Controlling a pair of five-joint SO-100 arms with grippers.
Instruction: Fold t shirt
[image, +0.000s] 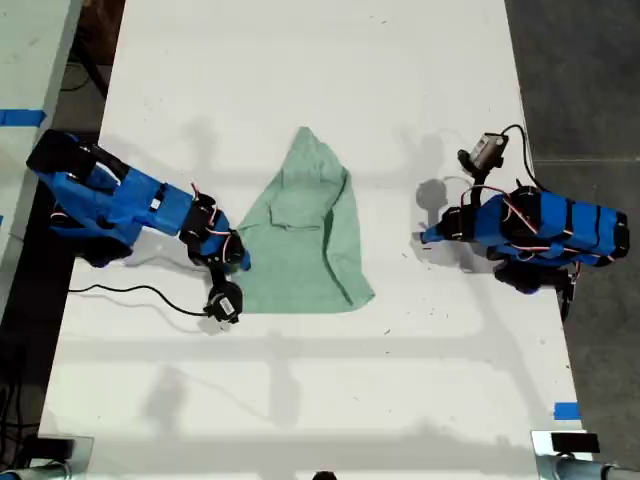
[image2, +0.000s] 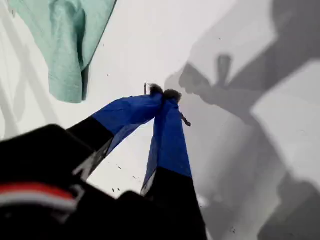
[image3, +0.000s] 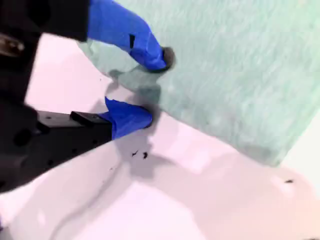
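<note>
The t shirt (image: 305, 240) is pale mint-green and lies partly folded mid-table, its rounded point toward the far edge. In the exterior view's left, my second gripper (image: 238, 255) sits at the shirt's near side edge. The second wrist view shows this gripper (image3: 156, 87) open, one blue fingertip (image3: 165, 57) over the cloth (image3: 240, 75) and the other on bare table beside the hem. My first gripper (image: 425, 238), in the exterior view's right, stays apart from the shirt. Its blue fingers (image2: 170, 135) meet at the tips, shut on nothing, with a shirt corner (image2: 65, 45) beyond.
The white table (image: 320, 390) reaches to dark floor at the exterior view's right. A black cable (image: 130, 290) trails beside the second arm. Blue tape (image: 566, 410) marks the near edge at the exterior view's right. A second table (image: 25, 60) adjoins at the exterior view's left.
</note>
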